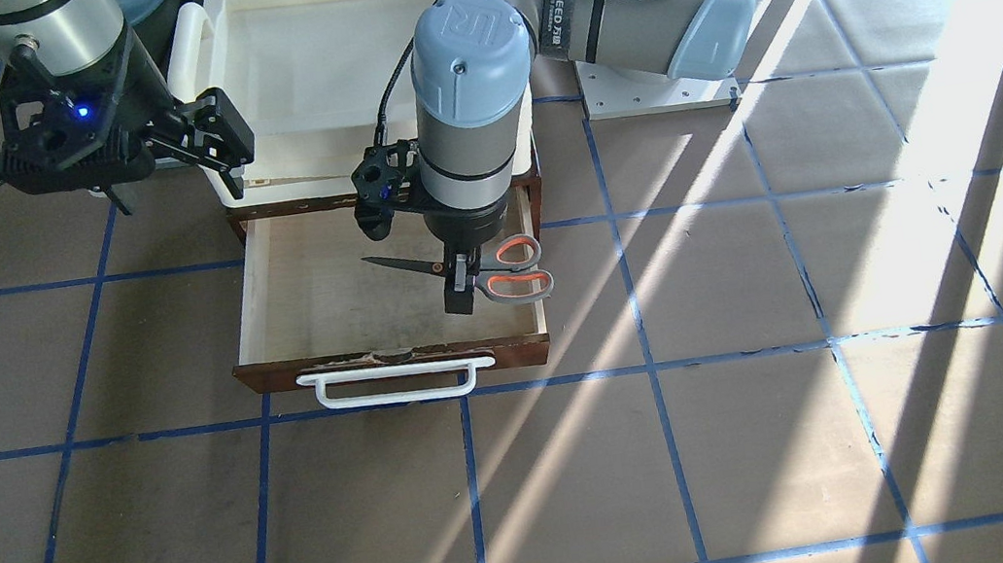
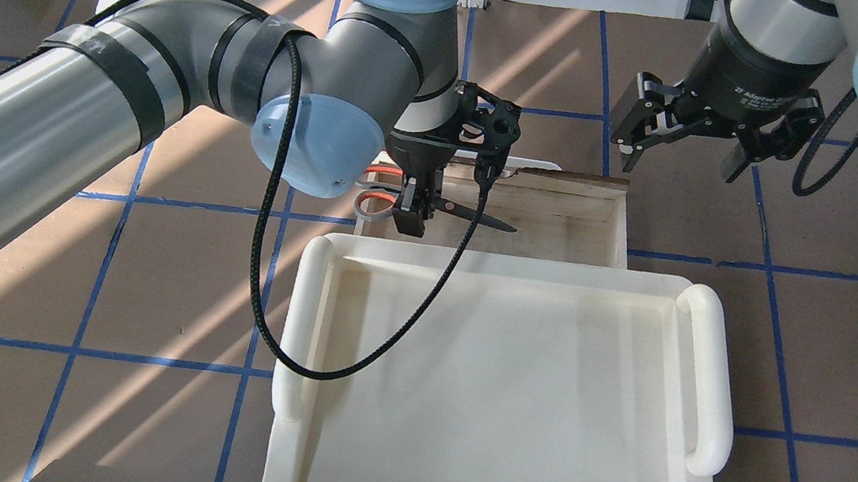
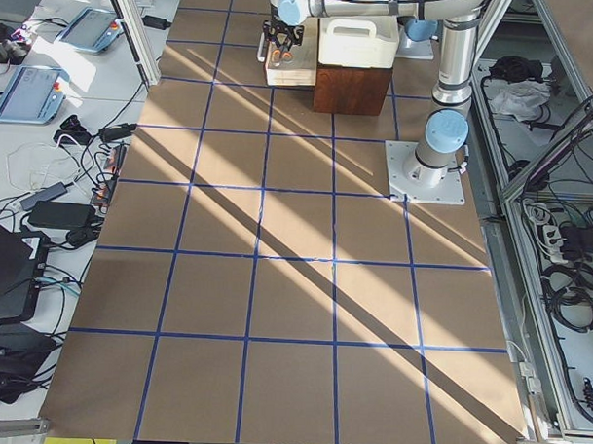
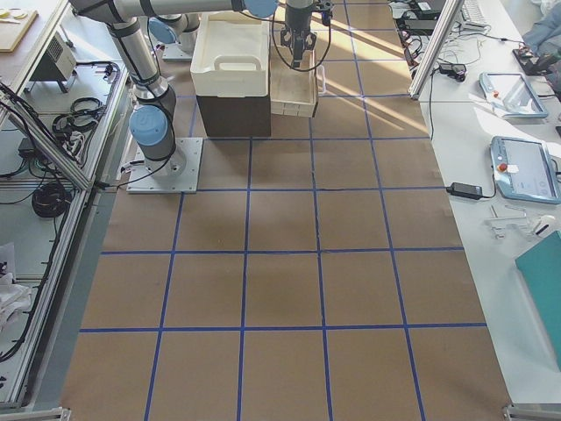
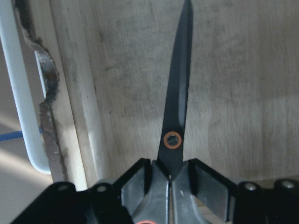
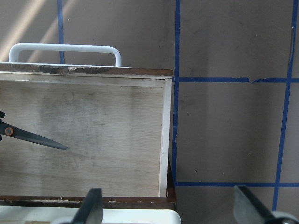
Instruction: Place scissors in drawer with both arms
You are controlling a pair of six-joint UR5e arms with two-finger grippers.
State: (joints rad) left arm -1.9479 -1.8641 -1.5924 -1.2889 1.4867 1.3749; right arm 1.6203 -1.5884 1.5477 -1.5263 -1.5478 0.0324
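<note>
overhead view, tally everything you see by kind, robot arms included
scissors: 1
drawer: 1
tray: 1
arms: 2, the left arm and the right arm
total: 5

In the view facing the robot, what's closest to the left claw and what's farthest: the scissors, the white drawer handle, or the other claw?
1. The scissors: gripped in the left claw, over the open drawer.
2. The white drawer handle: just below, toward the camera.
3. The right claw: at the view's upper left, beside the cream tray.
</note>
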